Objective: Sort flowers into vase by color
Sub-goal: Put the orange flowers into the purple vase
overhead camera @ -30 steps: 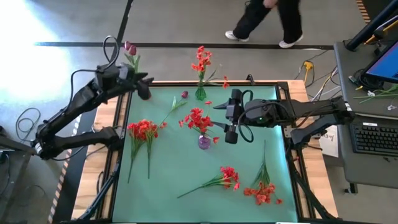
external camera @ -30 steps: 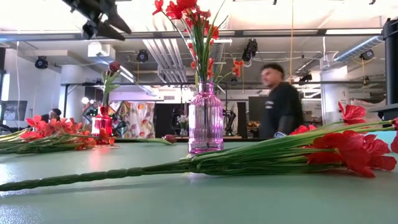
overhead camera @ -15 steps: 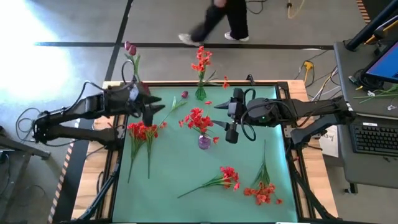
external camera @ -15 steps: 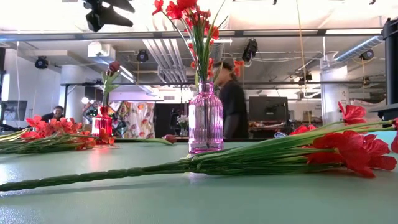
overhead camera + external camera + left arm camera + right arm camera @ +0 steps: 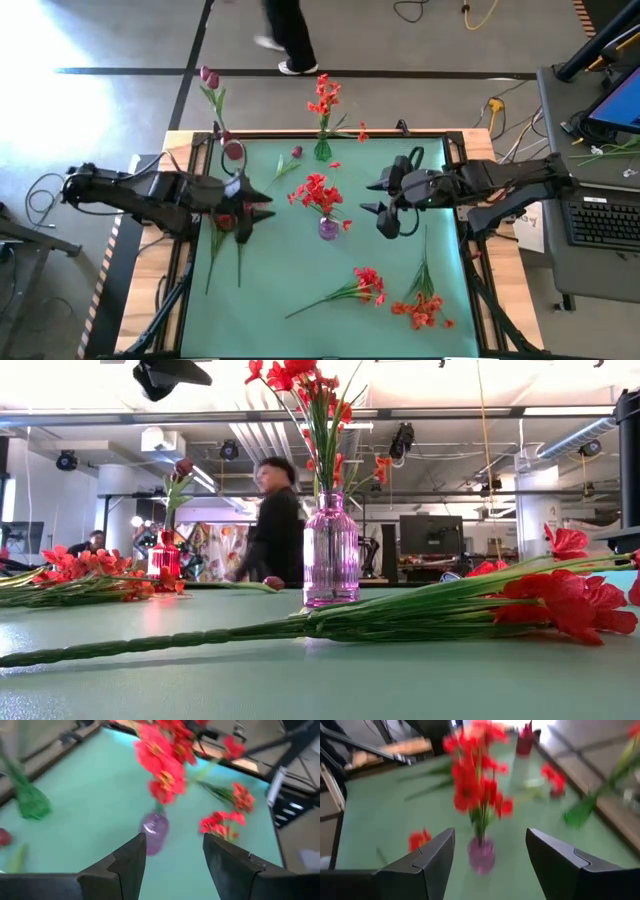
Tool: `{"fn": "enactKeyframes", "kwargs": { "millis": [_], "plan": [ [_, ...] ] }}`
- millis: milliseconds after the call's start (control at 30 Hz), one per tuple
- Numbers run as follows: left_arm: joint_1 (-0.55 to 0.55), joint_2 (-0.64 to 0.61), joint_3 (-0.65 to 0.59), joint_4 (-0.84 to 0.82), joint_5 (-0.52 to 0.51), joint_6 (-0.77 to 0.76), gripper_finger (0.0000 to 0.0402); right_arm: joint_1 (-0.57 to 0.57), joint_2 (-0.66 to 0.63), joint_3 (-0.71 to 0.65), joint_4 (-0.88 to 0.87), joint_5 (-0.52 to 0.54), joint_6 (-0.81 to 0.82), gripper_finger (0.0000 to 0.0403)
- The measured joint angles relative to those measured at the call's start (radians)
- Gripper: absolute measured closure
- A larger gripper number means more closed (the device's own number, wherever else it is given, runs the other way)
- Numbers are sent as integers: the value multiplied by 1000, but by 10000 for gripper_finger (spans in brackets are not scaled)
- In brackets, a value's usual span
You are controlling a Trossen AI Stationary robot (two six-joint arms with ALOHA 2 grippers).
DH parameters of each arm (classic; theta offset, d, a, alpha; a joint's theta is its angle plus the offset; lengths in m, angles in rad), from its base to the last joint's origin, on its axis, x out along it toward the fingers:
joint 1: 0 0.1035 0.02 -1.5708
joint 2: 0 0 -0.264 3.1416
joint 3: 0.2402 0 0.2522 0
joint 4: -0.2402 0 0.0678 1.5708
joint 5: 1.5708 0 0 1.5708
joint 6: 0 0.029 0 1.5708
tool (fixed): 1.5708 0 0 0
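The purple vase (image 5: 328,228) stands near the middle of the green mat (image 5: 300,270) with a bunch of red flowers (image 5: 318,190) in it, and everything else is placed from it. To its left, the left gripper (image 5: 246,215) hangs over the mat with its fingers (image 5: 127,862) parted and nothing between them, right above a loose spray of red flowers (image 5: 226,212) lying flat. To the vase's right, the right gripper (image 5: 385,218) is held above the mat, also spread apart and empty (its wrist view looks straight at the vase through the gap). Behind the vase, at the far edge, a green vase (image 5: 323,150) holds a tall red stem (image 5: 322,95). At the far left corner a red vase (image 5: 232,151) carries a dark magenta bud (image 5: 208,76), and another dark bud (image 5: 296,152) on a green stem lies on the mat between the red and green vases. In front of the purple vase two more red sprays lie flat, one just ahead (image 5: 362,285) and one toward the right corner (image 5: 422,305). A person (image 5: 275,520) walks past beyond the table. No brand, label or writing can be read on anything.
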Motion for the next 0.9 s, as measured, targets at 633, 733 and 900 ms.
{"fn": "enactKeyframes", "kwargs": {
  "millis": [633,733,900],
  "plan": [
    [-227,132,0,-233,11,-321,216,271,20,-34,-408,-72,559,168],
    [-277,163,0,-215,10,-315,216,332,22,-55,-406,-77,558,170],
    [-380,275,0,-46,-66,-227,216,395,35,-98,-385,-74,595,170]
  ]
}}
